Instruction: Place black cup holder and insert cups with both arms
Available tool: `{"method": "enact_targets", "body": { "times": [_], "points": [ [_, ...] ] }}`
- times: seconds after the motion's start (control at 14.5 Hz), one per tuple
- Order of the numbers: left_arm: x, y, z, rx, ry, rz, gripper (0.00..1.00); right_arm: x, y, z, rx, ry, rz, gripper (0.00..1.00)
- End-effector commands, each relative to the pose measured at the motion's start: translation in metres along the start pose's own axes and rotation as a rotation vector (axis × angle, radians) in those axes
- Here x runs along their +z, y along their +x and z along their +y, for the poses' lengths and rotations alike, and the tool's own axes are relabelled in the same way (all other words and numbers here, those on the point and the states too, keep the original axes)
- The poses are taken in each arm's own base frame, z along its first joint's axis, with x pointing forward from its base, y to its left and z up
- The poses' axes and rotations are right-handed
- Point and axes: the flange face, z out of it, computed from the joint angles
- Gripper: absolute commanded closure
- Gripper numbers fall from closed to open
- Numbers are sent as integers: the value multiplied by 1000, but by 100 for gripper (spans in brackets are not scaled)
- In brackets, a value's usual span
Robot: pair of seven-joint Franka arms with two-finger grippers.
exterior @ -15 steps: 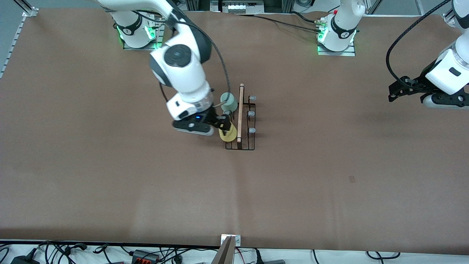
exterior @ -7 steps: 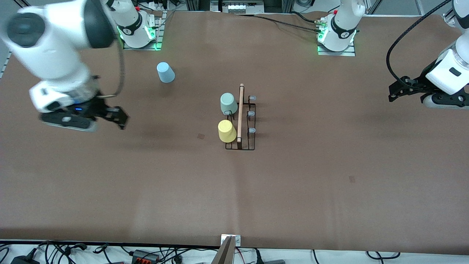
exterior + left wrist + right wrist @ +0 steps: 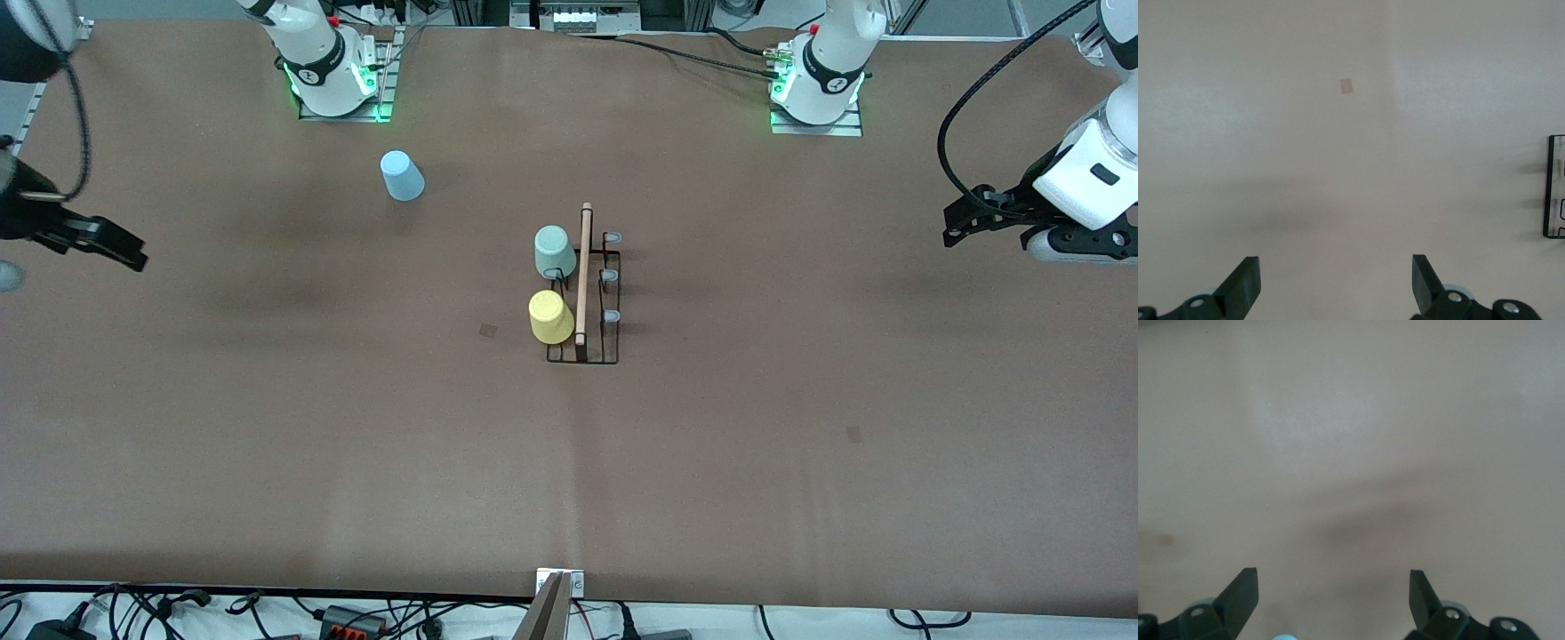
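The black cup holder (image 3: 609,356) stands mid-table, its wooden rod handle (image 3: 583,271) on top. A pale green cup (image 3: 554,251) and a yellow cup (image 3: 550,317) sit upside down on its pegs on the right arm's side. Three grey-tipped pegs (image 3: 608,277) on the left arm's side are bare. A light blue cup (image 3: 403,175) stands upside down on the table near the right arm's base. My right gripper (image 3: 120,249) (image 3: 1331,590) hangs open and empty over the right arm's end of the table. My left gripper (image 3: 960,218) (image 3: 1335,280) waits open over the left arm's end; the cup holder's edge (image 3: 1555,187) shows in the left wrist view.
The arm bases (image 3: 333,71) (image 3: 822,84) stand along the table's edge farthest from the front camera. Small dark patches (image 3: 487,330) (image 3: 854,434) mark the brown table cover. Cables and a metal bracket (image 3: 560,587) line the edge nearest the camera.
My right gripper has let go of the yellow cup on the holder and swung away to the right arm's end of the table, uncovering the light blue cup. The left arm has not moved.
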Motion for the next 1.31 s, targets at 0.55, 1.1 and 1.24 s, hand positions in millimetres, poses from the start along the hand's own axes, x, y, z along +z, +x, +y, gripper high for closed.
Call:
{"method": "enact_targets", "body": {
  "times": [0.55,1.1,1.24],
  "points": [
    [-1,-4,-4,15,-6,-3,0,-9,-18,-7,-159,20,-76,0],
    [-1,-4,-4,15,-6,-2,0,-6,-11,2,-133,19,-56,0],
    [-1,-4,-4,15,-6,-3,0,-5,-11,2,-133,18,-58,0]
  ]
}}
